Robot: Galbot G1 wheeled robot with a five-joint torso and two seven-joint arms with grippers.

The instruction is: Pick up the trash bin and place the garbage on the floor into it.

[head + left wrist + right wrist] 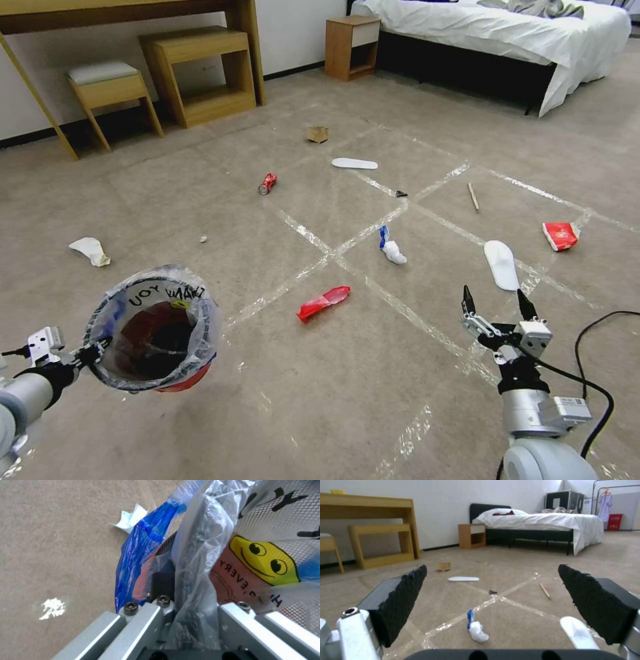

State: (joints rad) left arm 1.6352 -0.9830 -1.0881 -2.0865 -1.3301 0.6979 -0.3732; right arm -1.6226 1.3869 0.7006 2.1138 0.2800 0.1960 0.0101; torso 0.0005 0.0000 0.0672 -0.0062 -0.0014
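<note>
Spread wide and holding nothing, the black fingers of the right gripper hang at the lower right of the head view, just short of a flat white slipper on the floor. At lower left the left gripper pinches the rim of the trash bin, carried off the carpet with its mouth up. Litter lies scattered ahead: a red wrapper near centre, white crumpled paper beyond it, a crushed can and a wooden stick farther up the frame.

From the left wrist, the bin's plastic bag is bunched between the metal fingers, so that grip looks firm enough; I would keep it level.

From the right wrist, both pads stand apart, framing the paper wad low at centre, with the slipper at lower right. I would take the nearest piece first, coming straight down and closing low against the carpet.
</note>
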